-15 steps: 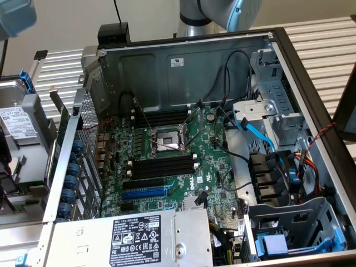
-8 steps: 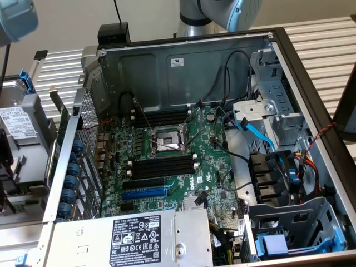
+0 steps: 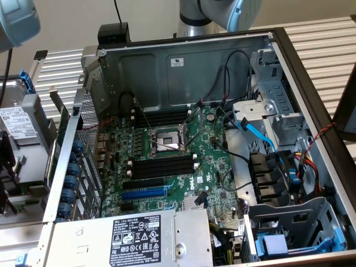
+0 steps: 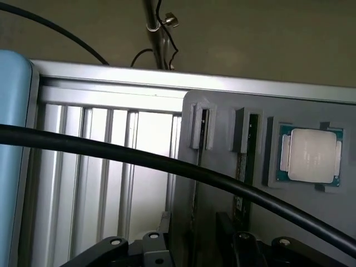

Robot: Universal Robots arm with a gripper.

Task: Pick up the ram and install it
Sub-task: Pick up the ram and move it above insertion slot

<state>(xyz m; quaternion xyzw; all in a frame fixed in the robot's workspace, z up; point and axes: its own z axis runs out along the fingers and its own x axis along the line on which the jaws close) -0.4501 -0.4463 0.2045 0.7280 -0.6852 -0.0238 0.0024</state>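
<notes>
Gripper, jaws wide and empty, poised near the grey holder tray. The ram stands edge-on in a tray slot, near a processor chip. The motherboard's black slots appear unfilled; pickup and installation both remain.

Place: I take this for a robotics lab bench set up for computer assembly, not a home or an office.
Bench: I see a table top of ribbed aluminium profiles around the work.
Work piece: a desktop computer case lies open on its side, with its motherboard and power supply bared.
Machine: a grey-and-blue robot arm stands behind the case.
Fixture: my wrist camera shows a grey parts holder with a processor seated in a recess.
</notes>
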